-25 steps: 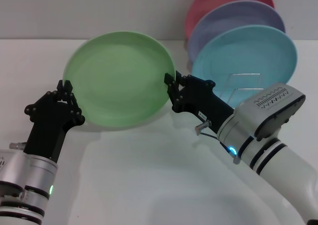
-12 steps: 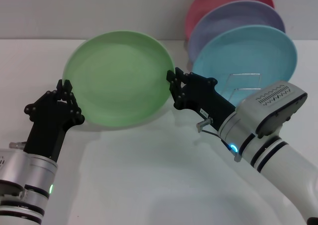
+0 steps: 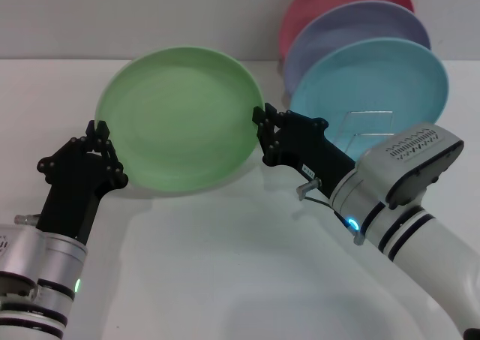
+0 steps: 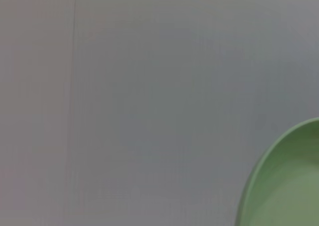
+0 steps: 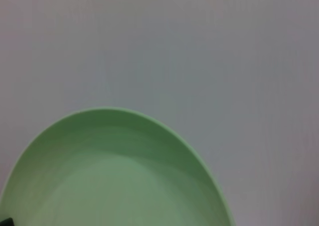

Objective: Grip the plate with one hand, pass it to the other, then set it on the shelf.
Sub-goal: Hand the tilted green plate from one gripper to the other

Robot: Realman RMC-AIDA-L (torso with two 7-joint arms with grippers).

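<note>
Light green plate tilted above the white table, pinched shut at its nine-o'clock rim by the left gripper. Right gripper at the three-o'clock rim, fingers closed on it. Shelf toward three o'clock, holding the turquoise plate; bare table toward six.

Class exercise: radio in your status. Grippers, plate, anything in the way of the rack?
Left gripper shut on green plate, held tilted above table. Right gripper at opposite rim, also shut on it. Rack already holds blue plate and others.
</note>
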